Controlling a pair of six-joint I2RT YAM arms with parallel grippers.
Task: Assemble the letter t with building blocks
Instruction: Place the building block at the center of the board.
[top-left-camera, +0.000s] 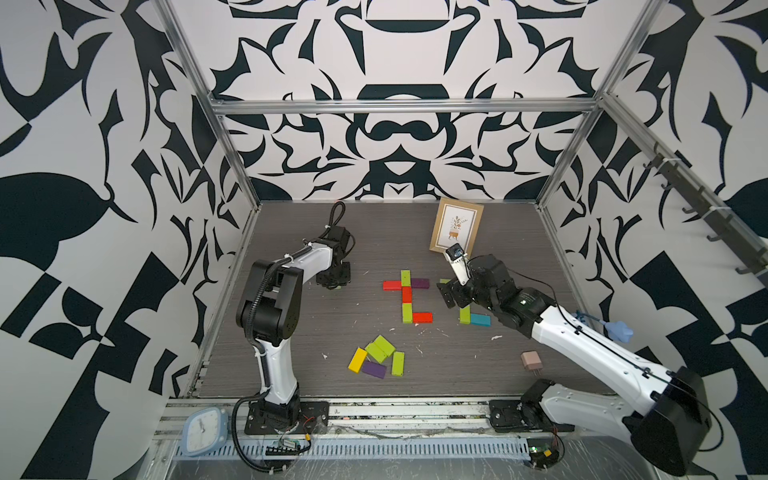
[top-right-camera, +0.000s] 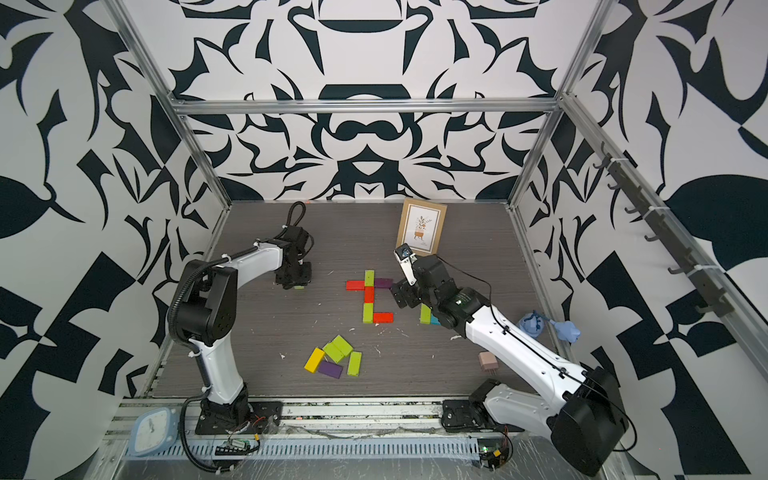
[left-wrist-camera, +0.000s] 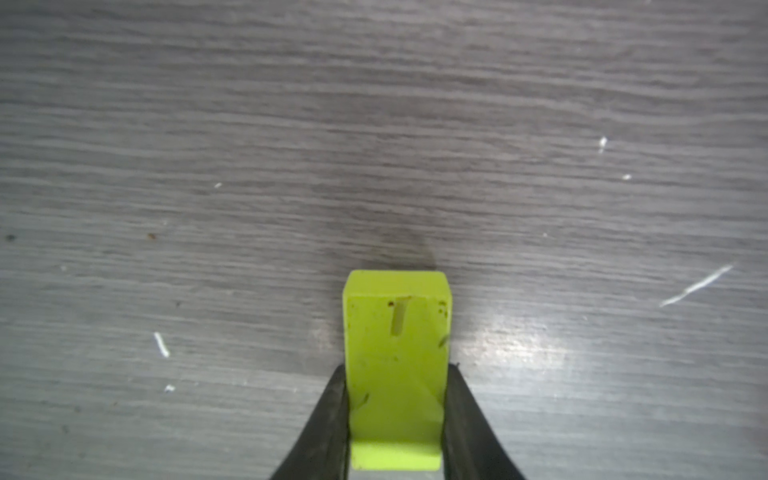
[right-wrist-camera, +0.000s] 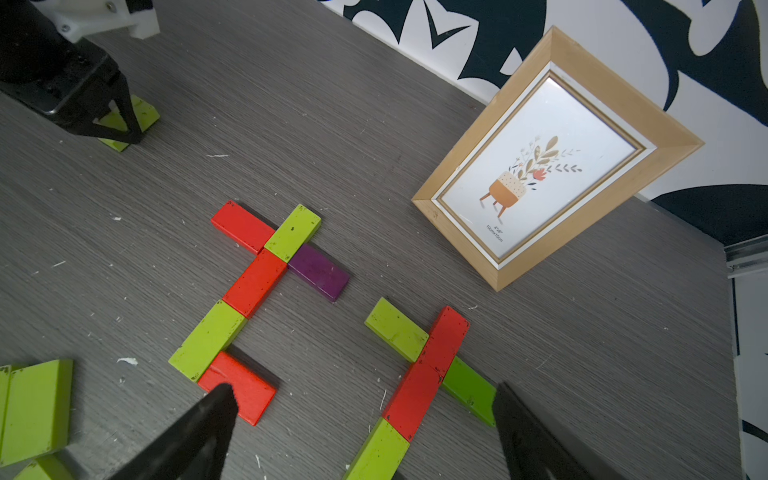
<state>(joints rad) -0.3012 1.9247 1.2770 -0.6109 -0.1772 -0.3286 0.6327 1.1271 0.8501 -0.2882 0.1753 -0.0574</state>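
Left hand (left-wrist-camera: 397, 370) is clamped on a lime green block (left-wrist-camera: 397, 332), its two fingers pressed to the block's long sides and the far end of the block sticking out past the fingertips. The block lies flat and low at the grey counter (left-wrist-camera: 208, 124); whether it touches the surface cannot be told. Between the two hands lies a t-shaped figure (top-left-camera: 407, 294). It has a stem of green, red and green blocks, a red and a purple block as cross arms either side of the top green one, and a red foot at the bottom turned toward the right hand's side. Right hand (right-wrist-camera: 365, 390) hangs with its fingers wide apart and nothing between them, above a second figure (right-wrist-camera: 436, 353), where a red stem crosses two green arms and a lime block continues the stem. In a top view a teal block (top-left-camera: 480, 319) touches a green one under this hand's wrist. Nearer the arms' bases than either hand lies a loose heap (top-left-camera: 376, 358) of one yellow, one purple and several lime green blocks, one of the green ones a little apart. Beyond the right hand's fingertips a picture frame (right-wrist-camera: 552, 158) stands tilted by the wall. Behind the right hand, beside its forearm, lies a pink plug adapter (top-left-camera: 530, 359)
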